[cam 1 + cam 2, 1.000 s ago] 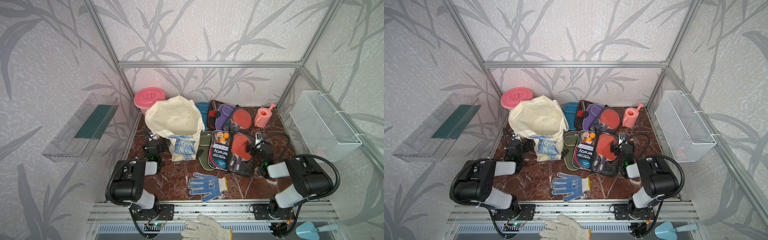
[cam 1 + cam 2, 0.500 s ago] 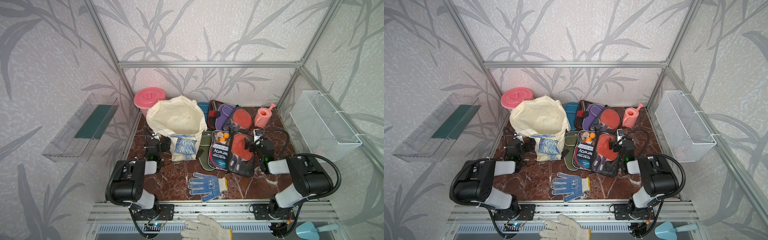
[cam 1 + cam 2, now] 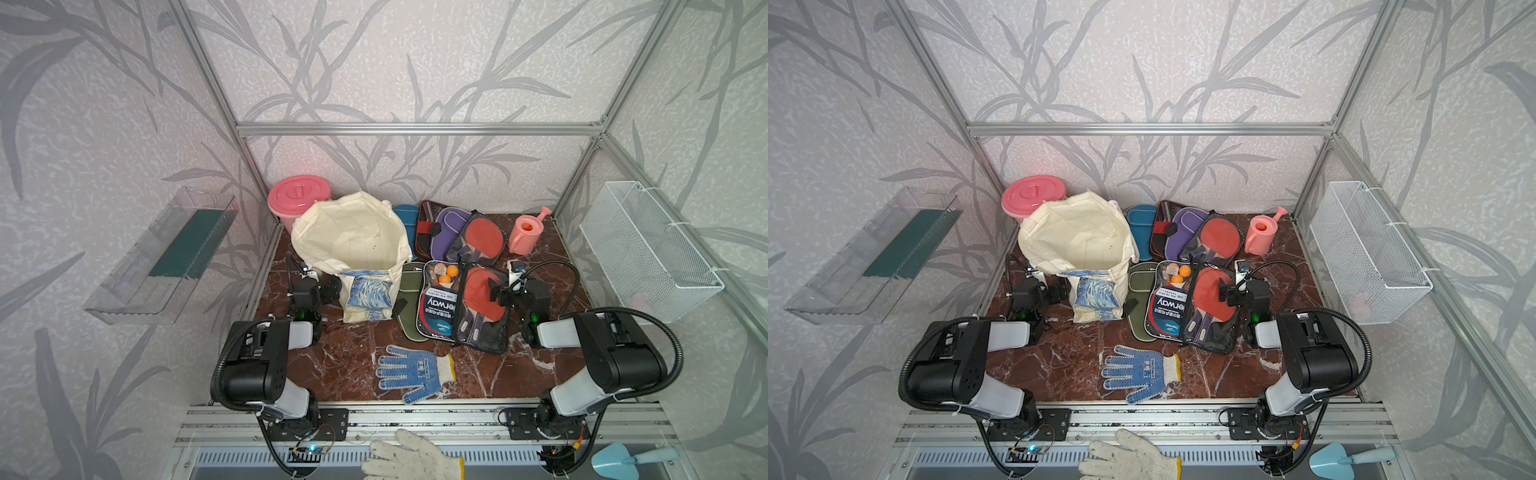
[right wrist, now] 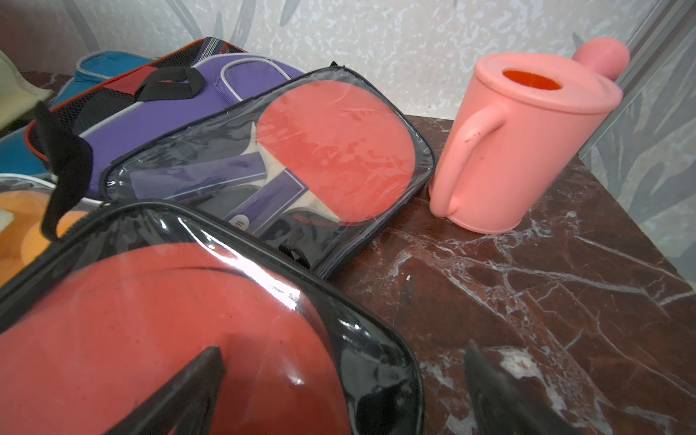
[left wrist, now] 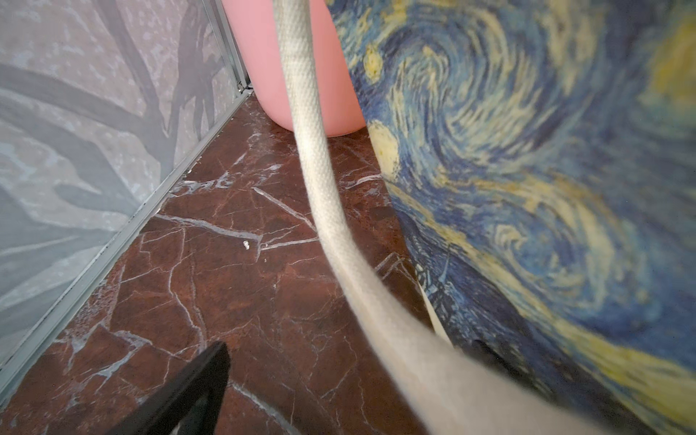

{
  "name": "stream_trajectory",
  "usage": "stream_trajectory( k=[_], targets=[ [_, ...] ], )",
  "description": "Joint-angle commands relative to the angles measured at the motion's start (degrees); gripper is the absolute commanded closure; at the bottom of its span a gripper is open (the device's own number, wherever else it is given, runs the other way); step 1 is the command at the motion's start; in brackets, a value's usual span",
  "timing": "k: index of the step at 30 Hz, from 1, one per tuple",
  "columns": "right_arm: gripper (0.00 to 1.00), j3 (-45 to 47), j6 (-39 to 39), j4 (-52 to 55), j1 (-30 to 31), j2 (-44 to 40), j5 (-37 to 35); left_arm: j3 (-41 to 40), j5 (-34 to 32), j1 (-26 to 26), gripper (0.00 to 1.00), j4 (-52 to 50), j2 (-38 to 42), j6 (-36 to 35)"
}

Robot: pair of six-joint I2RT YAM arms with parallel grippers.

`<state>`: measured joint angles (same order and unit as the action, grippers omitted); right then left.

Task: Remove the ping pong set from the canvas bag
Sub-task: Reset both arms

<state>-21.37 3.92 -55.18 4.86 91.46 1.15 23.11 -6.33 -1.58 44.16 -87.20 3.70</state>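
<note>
Jaws wide both sides: left gripper point(image 3: 332, 287) beside canvas bag point(image 3: 353, 237) handle point(image 5: 320, 169); right gripper point(image 3: 494, 291) straddling clear-fronted pack point(image 4: 132, 320) edge.

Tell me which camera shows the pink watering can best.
The right wrist view: the watering can fills much of the frame, upright, with handle, top opening and spout clear. Both top views show it whole but small and far off, with little detail. The left wrist view misses it.

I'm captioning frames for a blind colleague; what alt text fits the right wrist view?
The open right gripper hangs over the edge of a clear-fronted black pack holding a red paddle. Behind are a second such pack, a purple zip case and an upright pink watering can on red-brown marble.
</note>
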Motion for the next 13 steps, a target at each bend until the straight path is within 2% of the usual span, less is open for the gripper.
stream_trajectory(
  k=[1, 13],
  targets=[
    [0.01, -0.5, 0.3, 0.0, 0.0, -0.7, 0.7, 1.0, 0.5, -0.2, 0.01, -0.1, 0.4, -0.5],
    [0.01, -0.3, 0.2, -0.4, 0.1, -0.7, 0.6, 1.0, 0.5, -0.1, 0.01, -0.1, 0.4, -0.5]
  ],
)
